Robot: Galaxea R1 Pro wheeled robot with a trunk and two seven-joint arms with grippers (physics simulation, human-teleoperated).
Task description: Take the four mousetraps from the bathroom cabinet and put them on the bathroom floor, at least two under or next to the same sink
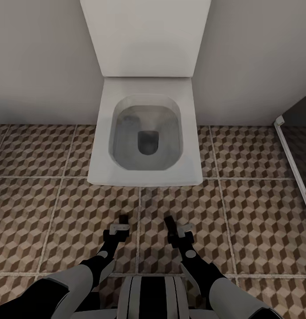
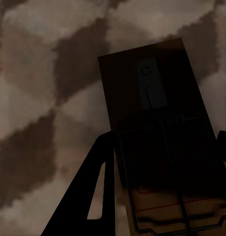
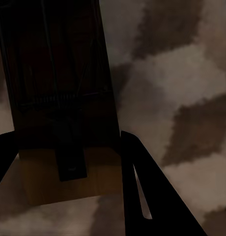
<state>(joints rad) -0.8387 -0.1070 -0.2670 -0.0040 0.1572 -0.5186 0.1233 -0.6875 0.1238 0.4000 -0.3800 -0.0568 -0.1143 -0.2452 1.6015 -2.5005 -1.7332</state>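
Spreading wide, the bathroom floor (image 1: 37, 212) lies under a white toilet (image 1: 146, 133). Above the tiles, the left gripper (image 1: 123, 223) pinches one mousetrap (image 2: 157, 142) and the right gripper (image 1: 170, 226) pinches another mousetrap (image 3: 64, 98).

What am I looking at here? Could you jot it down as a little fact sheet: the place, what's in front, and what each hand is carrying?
Place: bathroom floor, cube-patterned tiles
In front: white square toilet, lid up, against the wall
Far right: edge of a glass shower screen
Left gripper: jaws closed on a mousetrap
Right gripper: jaws closed on a second mousetrap
Both traps: held above the tiles, not yet set down
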